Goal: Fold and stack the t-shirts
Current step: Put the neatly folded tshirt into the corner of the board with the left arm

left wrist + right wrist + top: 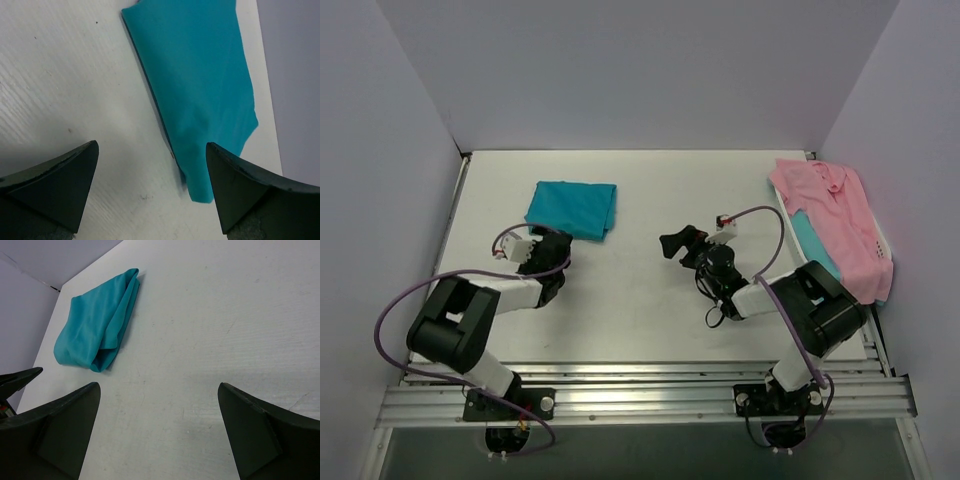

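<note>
While my left pincer (151,149) and right pincer (159,387) hang open, empty, folded teal t-shirt (573,208) lies just ahead of the left — stack base, I judge; pink t-shirt (832,222) waits right of both.

The folded t-shirt (572,208) is a plain, even teal-turquoise. The collared shirt (835,220) is plain light pink, and the strip of a second shirt (807,237) showing under it is teal. The table (650,310) is matte white with a few faint dark specks, and the walls (640,70) are pale lavender-grey. The left arm (455,330) and right arm (815,310) are black and white with purple cables (390,310), and their fingers (55,185) are dark charcoal.
</note>
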Robot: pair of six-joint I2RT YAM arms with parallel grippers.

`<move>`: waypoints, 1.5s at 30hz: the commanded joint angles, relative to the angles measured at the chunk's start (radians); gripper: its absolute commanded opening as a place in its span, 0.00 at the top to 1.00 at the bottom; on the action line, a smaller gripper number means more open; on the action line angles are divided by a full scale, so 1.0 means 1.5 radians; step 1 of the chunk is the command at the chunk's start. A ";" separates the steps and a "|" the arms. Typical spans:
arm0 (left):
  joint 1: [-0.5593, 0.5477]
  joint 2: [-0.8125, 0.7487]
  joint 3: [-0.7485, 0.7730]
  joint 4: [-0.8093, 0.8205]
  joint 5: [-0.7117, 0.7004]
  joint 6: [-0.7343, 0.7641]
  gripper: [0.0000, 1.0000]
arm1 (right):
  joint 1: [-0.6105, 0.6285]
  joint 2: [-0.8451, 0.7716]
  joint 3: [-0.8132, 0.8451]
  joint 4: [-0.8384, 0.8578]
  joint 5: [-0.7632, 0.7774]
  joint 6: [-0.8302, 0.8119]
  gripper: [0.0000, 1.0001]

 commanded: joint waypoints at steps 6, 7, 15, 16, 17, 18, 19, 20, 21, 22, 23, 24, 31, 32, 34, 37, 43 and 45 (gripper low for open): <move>0.089 0.140 0.082 0.035 0.110 -0.014 0.02 | -0.029 0.004 0.010 0.028 0.003 -0.008 0.00; 0.096 0.155 0.092 0.040 0.128 -0.013 0.00 | -0.035 0.011 0.008 0.030 -0.002 -0.007 0.00; 0.151 0.288 0.229 0.045 0.220 0.008 0.14 | -0.059 0.040 0.008 0.057 -0.028 0.003 0.00; 0.161 0.308 0.239 0.046 0.230 0.011 0.21 | -0.060 0.040 0.009 0.058 -0.028 0.003 0.00; 0.167 0.317 0.246 0.064 0.255 0.017 0.29 | -0.062 0.042 0.009 0.058 -0.028 0.003 0.00; 0.172 0.325 0.253 0.073 0.266 0.020 0.38 | -0.064 0.044 0.009 0.059 -0.028 0.003 0.00; 0.184 0.340 0.267 0.088 0.278 0.025 0.62 | -0.065 0.045 0.009 0.059 -0.028 0.003 0.00; 0.190 0.349 0.276 0.094 0.298 0.029 0.75 | -0.067 0.047 0.009 0.060 -0.028 0.003 0.00; 0.196 0.356 0.288 0.095 0.310 0.037 0.91 | -0.071 0.049 0.008 0.061 -0.028 0.003 0.00; 0.202 0.372 0.320 0.086 0.319 0.054 0.97 | -0.073 0.051 0.009 0.062 -0.028 0.004 0.00; 0.213 0.379 0.337 0.080 0.327 0.064 0.98 | -0.075 0.053 0.010 0.065 -0.048 0.004 0.00; 0.218 0.385 0.354 0.075 0.333 0.073 0.98 | -0.079 0.057 0.009 0.066 -0.050 0.004 0.00; 0.270 0.393 0.468 -0.022 0.291 0.147 0.98 | -0.088 0.078 0.012 0.087 -0.071 0.016 0.00; 0.277 0.390 0.477 -0.032 0.284 0.155 0.98 | -0.089 0.082 0.013 0.090 -0.075 0.017 0.00; 0.305 0.379 0.501 -0.061 0.259 0.172 0.98 | -0.091 0.089 0.013 0.099 -0.083 0.022 0.00; 0.349 0.357 0.503 -0.070 0.246 0.192 0.98 | -0.092 0.095 0.012 0.108 -0.092 0.024 0.00; 0.411 0.335 0.511 -0.099 0.232 0.219 0.98 | -0.095 0.121 0.018 0.129 -0.107 0.033 0.00; 0.419 0.329 0.509 -0.099 0.222 0.225 0.98 | -0.096 0.134 0.019 0.145 -0.118 0.039 0.00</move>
